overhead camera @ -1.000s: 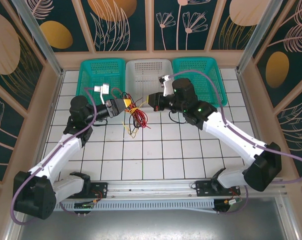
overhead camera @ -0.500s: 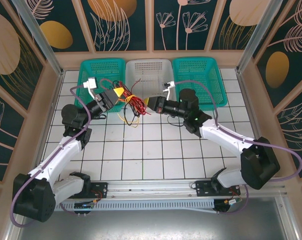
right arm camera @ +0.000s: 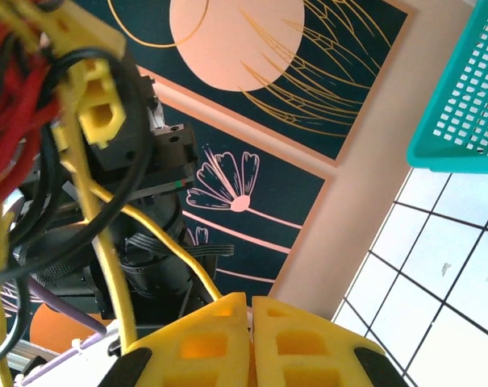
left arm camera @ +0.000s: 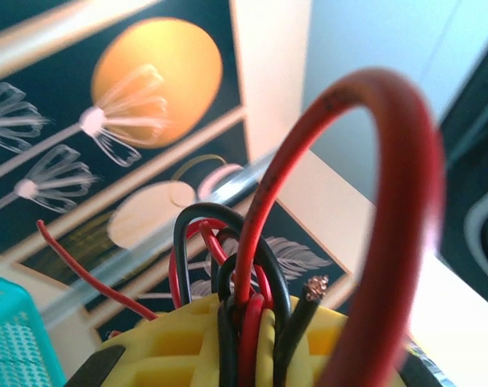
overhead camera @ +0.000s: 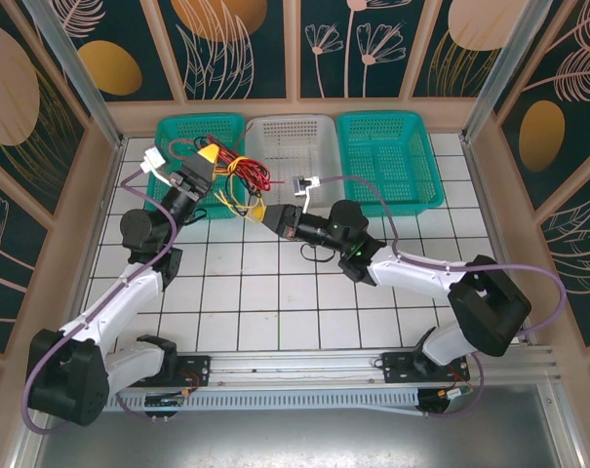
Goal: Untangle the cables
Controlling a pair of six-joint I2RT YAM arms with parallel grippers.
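The left gripper (overhead camera: 208, 156) is pinching a bunch of red and black cables (overhead camera: 244, 174) between its yellow fingers. In the left wrist view the strands are rising straight up, toward 12 o'clock, out of the narrow gap of the left gripper (left arm camera: 244, 347). One thick-looking red loop of the cables (left arm camera: 397, 201) is arching over toward 3 o'clock. From above, the tangle is hanging at about 4 o'clock from this gripper and at 11 o'clock from the right gripper (overhead camera: 263, 214), so it is stretching between the two.

The right gripper (right arm camera: 249, 322) is showing its yellow fingers pressed together. A pale yellow strand of the cables (right arm camera: 98, 242) is curving down into the seam at their tips, and it appears to be nipped there.

The tangle is hanging in the air above the far part of the white tiled counter (overhead camera: 275, 292). It is over the near edge where the left green basket (overhead camera: 177, 132) is meeting the white basket (overhead camera: 293, 136). A second green basket (overhead camera: 387, 146) is sitting at 3 o'clock from the white one. Dark walls (overhead camera: 246, 49) with orange discs and pale flower drawings are enclosing the counter.

The red loop is blurring close to the left wrist lens. In the right wrist view the bundle is running off the frame at 10 o'clock. How the strands are crossing inside the knot is too fine to make out.
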